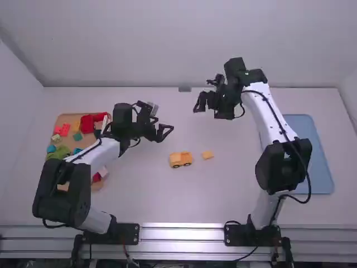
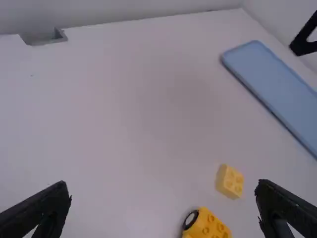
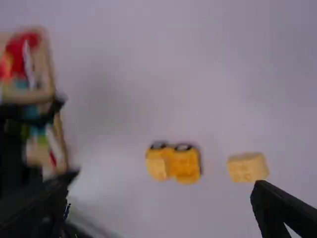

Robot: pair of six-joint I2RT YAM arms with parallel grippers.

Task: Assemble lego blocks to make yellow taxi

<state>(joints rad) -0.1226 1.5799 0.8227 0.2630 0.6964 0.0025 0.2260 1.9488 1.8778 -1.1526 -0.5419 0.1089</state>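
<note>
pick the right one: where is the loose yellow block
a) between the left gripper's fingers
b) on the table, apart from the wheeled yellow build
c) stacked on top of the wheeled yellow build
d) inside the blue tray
b: the loose yellow block lies on the table, with a gap between it and the wheeled yellow build.

And on the table (image 1: 223, 195), it's car (image 1: 179, 158) centre, loose block (image 1: 207, 154) just right, block tray (image 1: 68, 116) left, second tray (image 1: 319, 162) right!
</note>
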